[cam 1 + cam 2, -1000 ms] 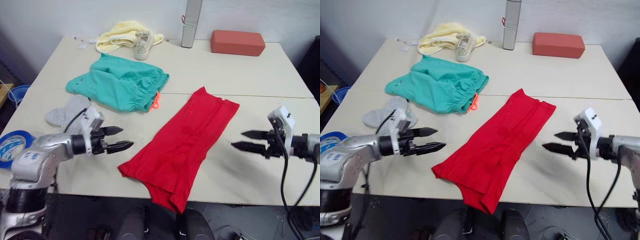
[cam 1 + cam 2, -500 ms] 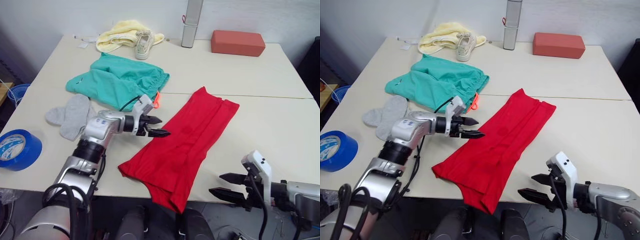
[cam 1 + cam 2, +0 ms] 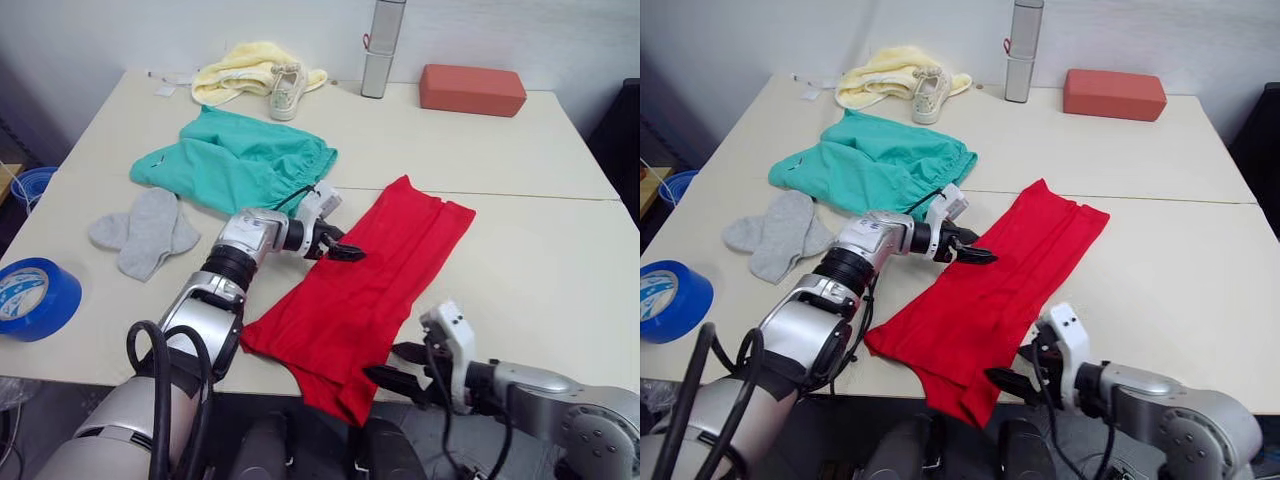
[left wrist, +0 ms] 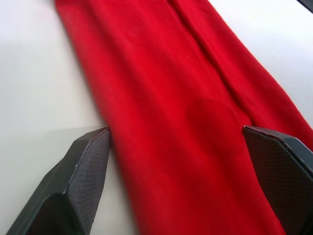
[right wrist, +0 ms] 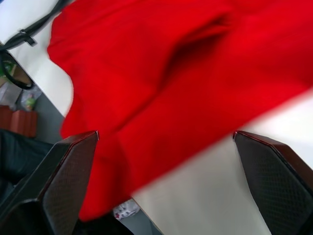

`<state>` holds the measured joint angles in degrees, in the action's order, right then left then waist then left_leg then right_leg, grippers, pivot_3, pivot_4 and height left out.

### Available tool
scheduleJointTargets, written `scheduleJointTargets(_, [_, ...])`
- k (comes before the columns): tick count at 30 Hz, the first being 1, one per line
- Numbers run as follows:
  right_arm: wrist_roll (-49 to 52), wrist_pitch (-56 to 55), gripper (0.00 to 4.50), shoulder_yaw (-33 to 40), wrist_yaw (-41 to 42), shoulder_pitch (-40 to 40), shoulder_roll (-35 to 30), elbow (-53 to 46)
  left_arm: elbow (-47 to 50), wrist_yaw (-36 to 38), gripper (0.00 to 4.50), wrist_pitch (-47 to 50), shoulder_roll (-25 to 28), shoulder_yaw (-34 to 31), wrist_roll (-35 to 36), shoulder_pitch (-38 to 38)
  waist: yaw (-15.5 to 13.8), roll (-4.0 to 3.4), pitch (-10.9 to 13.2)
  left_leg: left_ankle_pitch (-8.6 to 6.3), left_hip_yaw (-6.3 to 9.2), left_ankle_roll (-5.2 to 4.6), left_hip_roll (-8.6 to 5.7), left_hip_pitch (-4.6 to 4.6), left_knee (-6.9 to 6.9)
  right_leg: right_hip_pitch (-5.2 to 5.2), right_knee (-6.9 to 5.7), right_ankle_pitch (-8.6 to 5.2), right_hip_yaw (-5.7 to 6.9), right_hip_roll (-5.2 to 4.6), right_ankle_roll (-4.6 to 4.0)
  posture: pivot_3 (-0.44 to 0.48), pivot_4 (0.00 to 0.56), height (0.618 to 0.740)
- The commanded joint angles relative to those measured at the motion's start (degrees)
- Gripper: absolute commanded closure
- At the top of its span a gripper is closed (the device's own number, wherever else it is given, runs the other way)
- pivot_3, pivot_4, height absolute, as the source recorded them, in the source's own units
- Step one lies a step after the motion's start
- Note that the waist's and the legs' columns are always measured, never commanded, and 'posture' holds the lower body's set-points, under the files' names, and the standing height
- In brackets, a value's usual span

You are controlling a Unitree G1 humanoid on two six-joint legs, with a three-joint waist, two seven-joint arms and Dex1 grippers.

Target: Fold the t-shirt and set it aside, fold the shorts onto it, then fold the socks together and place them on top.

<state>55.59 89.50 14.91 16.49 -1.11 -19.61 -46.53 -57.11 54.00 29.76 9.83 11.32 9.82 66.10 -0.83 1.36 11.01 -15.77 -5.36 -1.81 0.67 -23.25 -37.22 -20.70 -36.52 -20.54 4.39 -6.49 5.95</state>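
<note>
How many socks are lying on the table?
2 grey socks, lying side by side and overlapping near the table's left edge, between the teal shorts and the blue tape roll.

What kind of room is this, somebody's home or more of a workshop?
Probably a lab or workshop set up for practice, not a home. Plain pale tables pushed together hold laundry, a red t-shirt and green shorts, alongside a roll of blue tape and a red brick.
</note>
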Motion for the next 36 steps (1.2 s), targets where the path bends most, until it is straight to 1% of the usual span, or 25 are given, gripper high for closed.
scheduleJointTargets(1, [0.41, 3.0, 0.38, -4.75, -3.97, -0.58, 3.25, 0.34, -4.02, 1.15, 0.46, -2.03, -1.44, -0.74, -1.61, 1.51, 0.16, 0.03, -0.03, 0.0, 0.0, 0.01, 0.01, 0.0, 0.02, -0.02, -0.01, -0.01, 0.0, 0.0, -0.01, 0.0, 0.15, 0.74])
scheduleJointTargets(3, [-0.84, 3.0, 0.88, -7.21, -5.57, -1.12, 3.04, 0.5, -5.34, 1.08, 0.95, -3.77, -1.8, -0.7, -2.89, 1.73, 0.36, 0.03, -0.03, 0.0, -0.01, 0.0, 0.0, 0.0, 0.04, -0.04, -0.02, -0.01, -0.01, -0.01, -0.01, 0.0, 0.15, 0.74])
scheduleJointTargets(5, [-2.46, 3.0, 1.61, -8.61, -6.73, -1.69, 2.84, 0.76, -6.22, 0.92, 1.62, -5.86, -1.97, -0.6, -4.2, 1.64, 0.67, 0.04, -0.04, -0.02, -0.02, -0.01, -0.01, 0.0, 0.04, -0.04, -0.02, -0.01, -0.01, -0.01, -0.01, 0.0, 0.15, 0.74])
scheduleJointTargets(6, [-3.05, 2.99, 1.9, -8.88, -6.93, -1.96, 2.74, 0.87, -6.58, 0.81, 1.88, -6.54, -2.02, -0.71, -4.66, 1.53, 0.77, 0.04, -0.04, -0.02, -0.02, -0.01, -0.01, 0.0, 0.05, -0.04, -0.01, -0.01, -0.01, -0.02, -0.01, 0.0, 0.15, 0.74])
scheduleJointTargets(10, [-4.0, 2.33, 3.26, -8.28, -6.04, -2.32, 1.64, 0.84, -7.43, 0.63, 3.16, -9.35, -2.07, -1.9, -5.54, 0.55, 0.85, 0.05, -0.04, -0.03, -0.02, -0.02, -0.02, -0.01, 0.07, -0.04, -0.02, -0.01, 0.01, -0.01, -0.01, 0.0, 0.15, 0.74])
scheduleJointTargets(13, [-3.38, 2.49, 4.34, -6.66, -4.09, -2.26, -0.54, 0.46, -7.45, 0.27, 4.13, -10.48, -1.89, -3.11, -5.52, -0.73, 0.87, 0.05, -0.04, -0.04, -0.04, -0.04, -0.03, -0.03, 0.07, -0.04, -0.04, -0.01, 0.01, -0.01, -0.01, 0.0, 0.15, 0.74])
scheduleJointTargets(14, [-2.98, 2.56, 4.5, -5.84, -3.27, -2.26, -1.5, 0.37, -7.18, 0.24, 4.46, -10.56, -1.77, -3.48, -5.49, -1.25, 0.87, 0.05, -0.04, -0.05, -0.04, -0.05, -0.03, -0.03, 0.06, -0.04, -0.04, -0.01, 0.01, -0.02, -0.01, 0.0, 0.15, 0.74])
scheduleJointTargets(19, [-0.32, 2.68, 4.5, -1.98, 2.03, -2.26, -7.57, 0.52, -4.36, -0.57, 4.49, -10.13, -1.29, -6.07, -4.7, -3.94, 0.87, 0.05, -0.04, -0.07, -0.03, -0.09, -0.04, -0.03, 0.04, -0.03, -0.02, 0.0, 0.01, -0.03, -0.01, 0.0, 0.15, 0.74])
scheduleJointTargets(24, [0.75, 1.54, 4.5, 1.61, 7.95, -2.42, -16.99, 3.76, 3.28, -4.05, 4.49, -7.88, -1.52, -9.16, -2.77, -8.39, 0.99, 0.05, -0.04, -0.07, -0.04, -0.09, -0.04, -0.02, 0.04, -0.03, 0.0, 0.0, -0.01, -0.04, -0.01, 0.0, 0.15, 0.74])
scheduleJointTargets(26, [-0.22, -0.41, 4.5, 1.95, 10.47, -3.09, -21.56, 6.55, 9.5, -7.3, 4.49, -5.68, -2.36, -10.86, -1.25, -11.43, 1.01, 0.04, -0.04, -0.06, -0.03, -0.09, -0.03, -0.01, 0.04, -0.02, 0.0, -0.01, -0.01, -0.04, -0.01, 0.0, 0.15, 0.74])
scheduleJointTargets(29, [-1.87, -3.74, 4.5, 1.69, 13.12, -4.21, -26.13, 10.96, 19.62, -12.46, 4.49, -1.73, -4.12, -12.7, 0.66, -16.4, 0.95, 0.05, -0.04, -0.06, -0.03, -0.08, -0.03, 0.0, 0.03, 0.0, 0.0, 0.0, -0.02, -0.05, -0.01, 0.0, 0.15, 0.74])
scheduleJointTargets(35, [-8.07, -13.83, 4.5, -2.16, 21.28, -6.31, -35.92, 22.33, 43.46, -24.13, 4.49, 7.19, -9.14, -12.64, 2.38, -28.81, 0.73, 0.05, -0.04, -0.04, -0.04, -0.08, -0.05, 0.01, -0.03, 0.06, -0.01, 0.01, -0.02, -0.05, 0.01, 0.0, 0.15, 0.74])
scheduleJointTargets(36, [-8.71, -15.27, 4.5, -2.85, 22.9, -6.91, -37.12, 23.89, 46.62, -26.33, 4.49, 6.83, -9.68, -12.21, 1.58, -30.73, 0.71, 0.05, -0.04, -0.04, -0.03, -0.09, -0.05, 0.0, -0.07, 0.09, 0.0, 0.01, -0.01, -0.05, 0.02, 0.0, 0.15, 0.74])
